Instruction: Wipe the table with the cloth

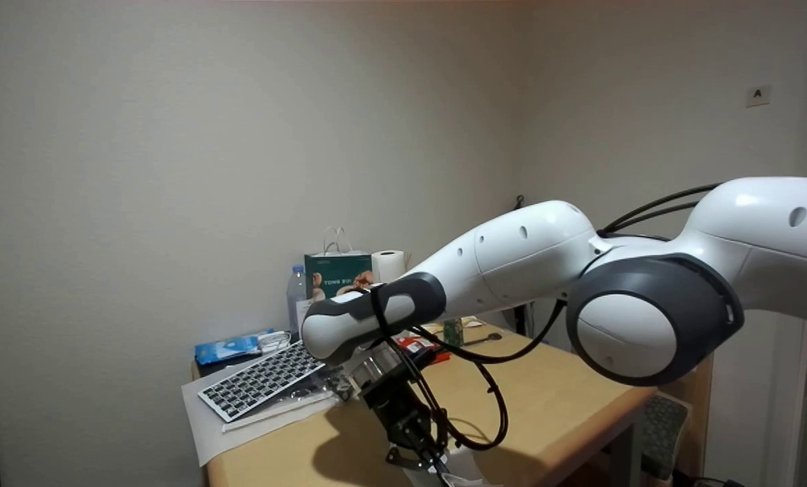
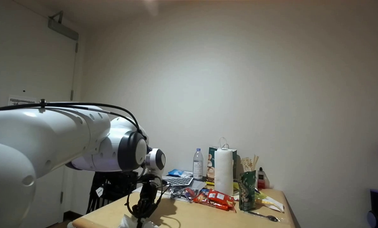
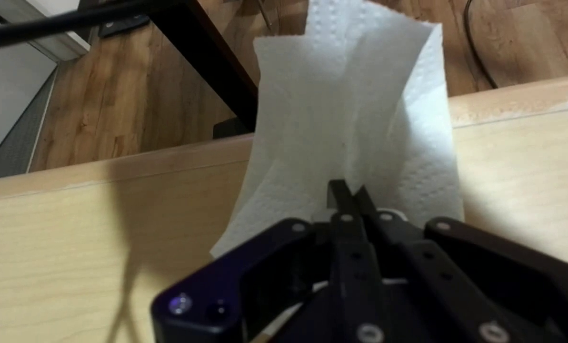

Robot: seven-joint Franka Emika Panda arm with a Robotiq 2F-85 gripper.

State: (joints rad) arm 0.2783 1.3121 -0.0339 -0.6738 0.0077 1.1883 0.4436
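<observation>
My fingers (image 3: 350, 238) are pressed together on the white paper towel (image 3: 312, 124), pinching the part over the desk (image 3: 60, 247); how much of it touches the top I cannot tell. I expect it to be very light, limp and easy to tear, so gathering several folds should hold better than one corner. In the wrist view its long axis crosses the desk's edge, roughly square to it, the creased free end pointing out beyond.
</observation>
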